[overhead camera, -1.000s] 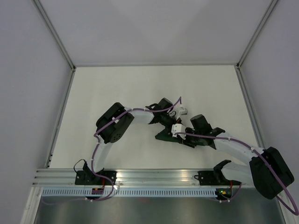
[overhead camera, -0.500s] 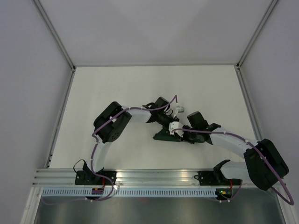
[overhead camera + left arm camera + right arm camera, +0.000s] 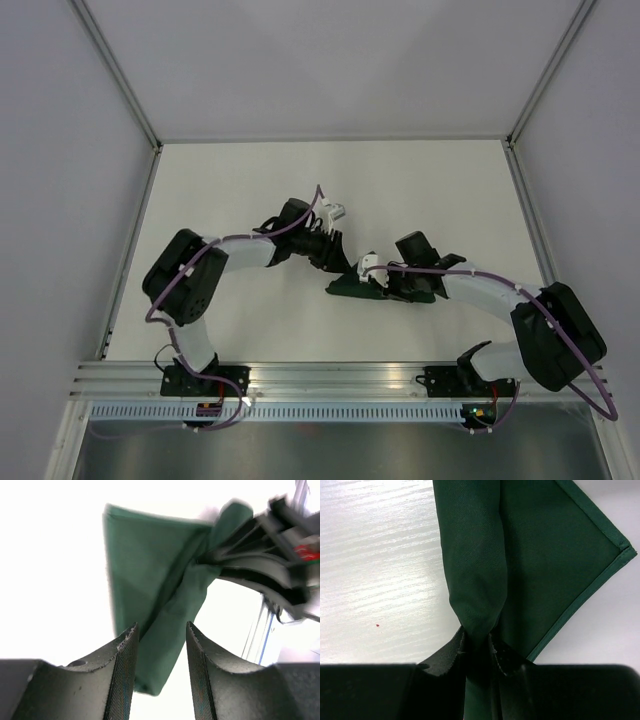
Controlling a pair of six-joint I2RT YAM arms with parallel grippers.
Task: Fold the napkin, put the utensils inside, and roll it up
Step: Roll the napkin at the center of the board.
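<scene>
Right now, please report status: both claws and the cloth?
Left claw open, facing the dark green fabric napkin. Right claw shut on its bunched fold.

Within the last second the left pincer (image 3: 339,260) has been drawn back leftward, clear of the napkin (image 3: 345,289), its elbow swung out towards the bench's left edge, while the right pincer (image 3: 373,282) has stayed nearly in place on the cloth.

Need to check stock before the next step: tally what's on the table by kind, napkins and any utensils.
green napkin: 1, pinched in the right gripper
utensils: 0 visible in any view
Total: 1 item
</scene>
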